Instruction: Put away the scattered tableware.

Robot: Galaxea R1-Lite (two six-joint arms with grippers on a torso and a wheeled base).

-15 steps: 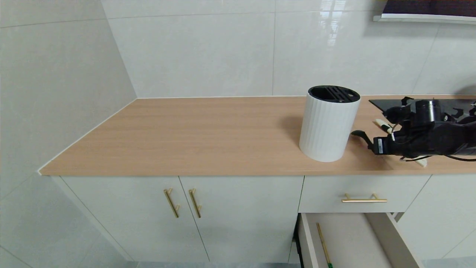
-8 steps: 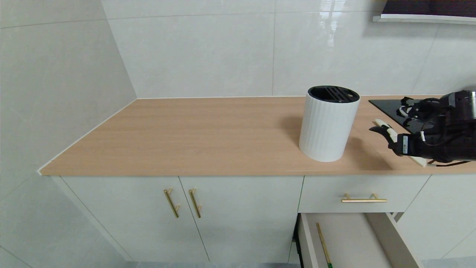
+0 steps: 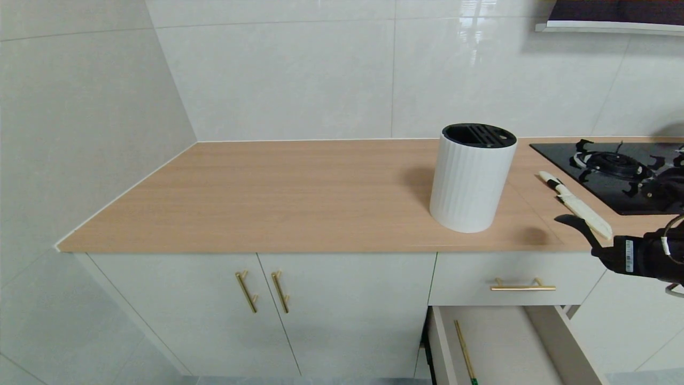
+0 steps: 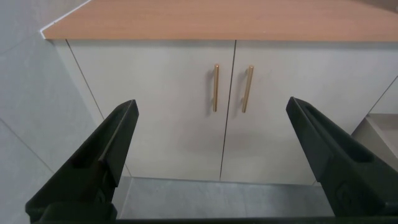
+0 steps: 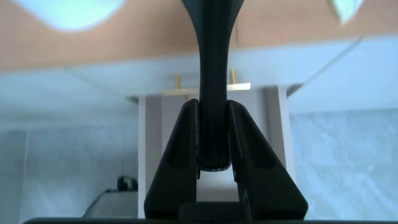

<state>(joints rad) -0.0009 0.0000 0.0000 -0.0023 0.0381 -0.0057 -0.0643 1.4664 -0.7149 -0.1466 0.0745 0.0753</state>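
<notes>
right gripper (image 5: 211, 118) tight around black utensil (image 5: 212, 50), perhaps a spoon; left gripper (image 4: 211, 106) agape

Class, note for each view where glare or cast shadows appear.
Head view: glare streaks the wall tiles; the white holder shadows the countertop on its left. Left wrist view: even light on the cabinet doors, no glare. Right wrist view: the right pincer and its black utensil stand dark against pale surroundings.

One white holder (image 3: 472, 184), one knife (image 3: 576, 205), one black utensil (image 3: 574, 222), one chopstick (image 3: 464, 350), one open drawer (image 3: 505, 342), three gold handles (image 3: 246, 291)
</notes>
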